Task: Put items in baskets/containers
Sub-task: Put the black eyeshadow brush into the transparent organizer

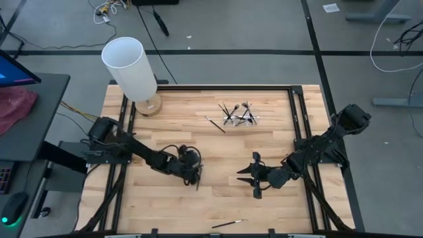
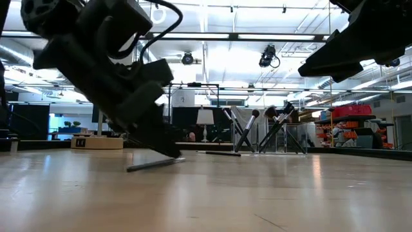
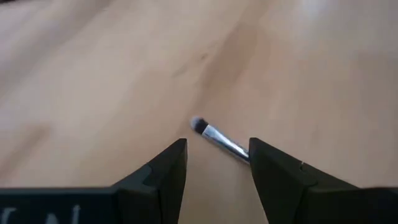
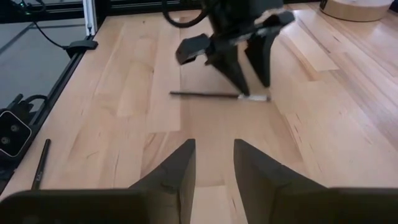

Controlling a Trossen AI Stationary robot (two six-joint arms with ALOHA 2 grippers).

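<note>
A slim brush (image 3: 214, 137) with a silver ferrule and a small dark tip lies flat on the wood. My left gripper (image 3: 217, 146) is open and low over it, a finger on each side (image 4: 255, 89). In the high view this gripper (image 1: 195, 173) is left of centre. My right gripper (image 1: 254, 175) is open, holds nothing and hovers right of centre, facing the left one. The clear holder (image 1: 239, 118), near the far edge, has several brushes standing in it. Its walls barely show. My left gripper comes from above, slanting down, with its fingers across the brush. The silver ferrule (image 3: 239, 151) runs right up to one finger (image 3: 264, 165). Whether that finger touches it I cannot tell. The brush lies flat on the table.
A tall white cylinder (image 1: 130, 66) on a round wooden base stands at the far left corner. One loose brush (image 1: 215, 123) lies just left of the holder. Another dark brush (image 1: 228, 225) lies by the near edge. Black rails frame the tabletop.
</note>
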